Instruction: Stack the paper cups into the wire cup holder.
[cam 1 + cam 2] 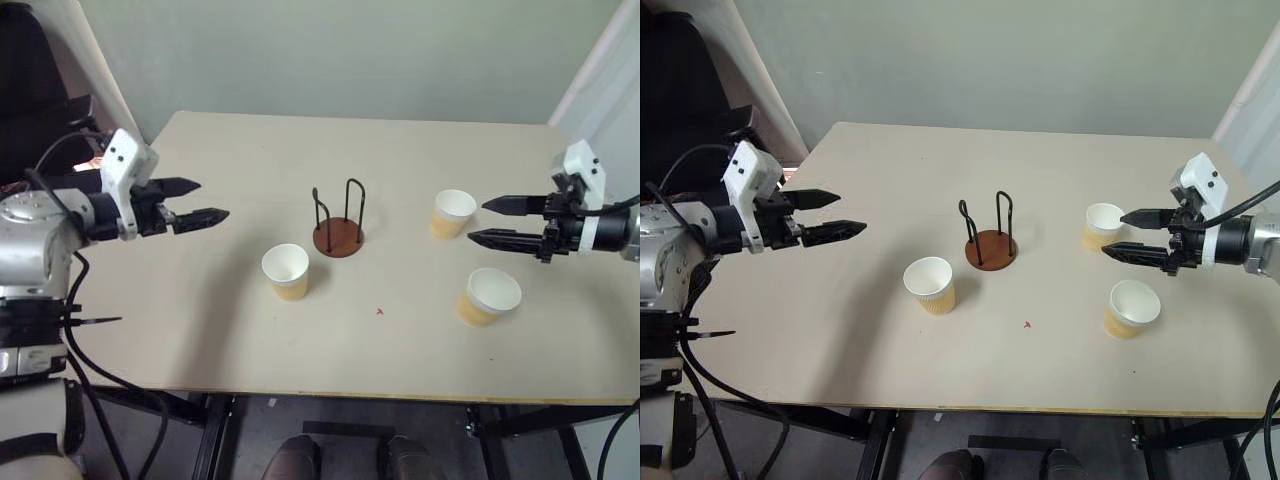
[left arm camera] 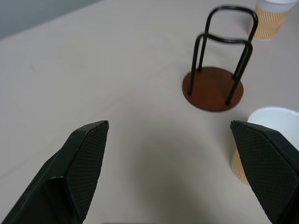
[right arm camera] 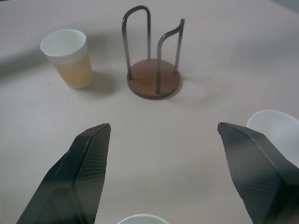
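Looking from the left edge of the table [image 1: 200, 350] to the right, you first have the left gripper [image 1: 207, 202], jaws spread wide and empty, hovering above the left side and pointing toward the middle. The first paper cup [image 1: 286, 271] stands upright just past it, a little toward the front edge. Next comes the wire cup holder [image 1: 338, 226] at the table's middle, empty, its loops upright. Then two more paper cups stand upright near the right edge: the far cup [image 1: 452, 213] and the front cup [image 1: 488, 296]. The right gripper [image 1: 478, 221], also spread and empty, hovers close beside the far cup, so you should take that one with the right arm and leave the first cup to the left arm.
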Tool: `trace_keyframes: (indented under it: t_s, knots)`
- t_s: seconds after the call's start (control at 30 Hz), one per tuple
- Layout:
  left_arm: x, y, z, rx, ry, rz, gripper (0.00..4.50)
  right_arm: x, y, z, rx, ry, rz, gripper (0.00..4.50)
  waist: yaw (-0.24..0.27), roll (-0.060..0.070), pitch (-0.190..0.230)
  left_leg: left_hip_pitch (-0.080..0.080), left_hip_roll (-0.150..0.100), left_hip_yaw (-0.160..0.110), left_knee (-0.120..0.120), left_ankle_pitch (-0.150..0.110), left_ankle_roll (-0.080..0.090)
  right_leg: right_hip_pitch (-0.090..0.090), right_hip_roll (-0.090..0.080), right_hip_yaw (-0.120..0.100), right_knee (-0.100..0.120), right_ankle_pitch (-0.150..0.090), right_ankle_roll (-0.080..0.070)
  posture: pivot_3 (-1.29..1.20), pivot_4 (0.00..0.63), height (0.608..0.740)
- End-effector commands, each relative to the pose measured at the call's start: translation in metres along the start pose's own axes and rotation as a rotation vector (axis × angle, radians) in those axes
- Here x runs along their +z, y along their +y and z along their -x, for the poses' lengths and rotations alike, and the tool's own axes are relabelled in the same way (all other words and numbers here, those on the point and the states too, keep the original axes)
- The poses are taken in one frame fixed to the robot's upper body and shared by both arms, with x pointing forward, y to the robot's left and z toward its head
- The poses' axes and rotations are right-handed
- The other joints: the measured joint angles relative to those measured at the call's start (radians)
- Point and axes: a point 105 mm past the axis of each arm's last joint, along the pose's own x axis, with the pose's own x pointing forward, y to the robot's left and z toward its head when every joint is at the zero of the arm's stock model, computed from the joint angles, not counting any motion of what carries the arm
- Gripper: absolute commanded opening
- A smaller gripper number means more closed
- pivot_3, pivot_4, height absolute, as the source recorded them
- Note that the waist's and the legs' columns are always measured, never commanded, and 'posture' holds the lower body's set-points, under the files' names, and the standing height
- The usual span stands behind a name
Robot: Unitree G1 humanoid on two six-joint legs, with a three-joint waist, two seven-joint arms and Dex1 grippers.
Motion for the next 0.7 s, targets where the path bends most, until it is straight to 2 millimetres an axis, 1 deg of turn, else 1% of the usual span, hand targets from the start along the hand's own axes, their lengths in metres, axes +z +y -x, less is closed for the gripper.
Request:
trace_keyframes:
  t_s: [0.03,0.17,0.3,0.33,0.43,0.53,0.6,0.7]
  knots:
    - [0.009,0.002,0.001,-0.001,-0.014,-0.038,4.50,0.013,0.002,0.009,-0.028,-0.035,0.043,3.79,-0.001,0.000,0.000,0.000,0.000,0.000,0.000,0.000,0.000,0.000,0.000,0.000,0.000,0.000,0.000,0.00,0.150,0.740]
    - [0.006,-0.002,-0.004,-0.018,-0.014,-0.028,4.50,0.008,0.006,0.007,-0.034,-0.035,0.034,3.79,-0.001,0.000,0.000,0.000,0.001,0.000,-0.001,0.000,0.000,0.000,0.000,0.000,0.000,0.000,0.000,0.00,0.150,0.740]
    - [0.014,-0.007,-0.012,-0.024,-0.043,-0.016,4.50,0.008,0.004,0.009,-0.042,-0.028,0.034,3.79,-0.002,0.000,0.000,0.000,0.000,0.000,0.000,0.000,0.000,0.000,0.000,0.000,0.000,0.000,0.000,0.00,0.150,0.740]
    - [0.015,-0.010,-0.014,-0.029,-0.047,-0.010,4.50,0.008,0.002,0.010,-0.049,-0.025,0.036,3.79,-0.001,0.000,0.000,0.000,0.000,0.000,0.000,0.000,0.000,0.000,0.000,0.000,0.000,0.000,0.000,0.00,0.150,0.740]
    - [0.018,-0.033,-0.020,-0.130,-0.048,-0.031,4.50,0.013,0.000,0.012,-0.058,-0.024,0.051,3.79,-0.001,0.000,0.000,0.000,0.000,0.000,0.000,0.000,0.000,0.000,0.000,0.000,0.000,0.000,0.000,0.00,0.150,0.740]
    - [0.027,-0.045,-0.028,-0.180,-0.061,-0.026,4.50,0.016,-0.002,0.015,-0.077,-0.017,0.063,3.79,-0.001,0.000,0.000,0.000,0.000,0.000,0.000,0.000,0.000,0.000,0.000,0.000,0.000,0.000,0.000,0.00,0.150,0.740]
    - [0.031,-0.052,-0.033,-0.192,-0.061,-0.029,4.50,0.016,-0.004,0.020,-0.085,-0.012,0.068,3.79,0.000,0.000,0.000,0.000,0.000,0.000,0.000,0.000,0.000,0.000,0.000,0.000,0.000,0.000,0.000,0.00,0.150,0.740]
    - [0.034,-0.052,-0.046,-0.158,-0.049,-0.005,4.50,0.018,-0.002,0.023,-0.096,-0.009,0.071,3.79,0.001,0.000,0.000,0.000,0.000,0.000,0.000,0.000,-0.001,0.000,0.000,0.000,0.001,0.000,0.001,0.00,0.150,0.740]
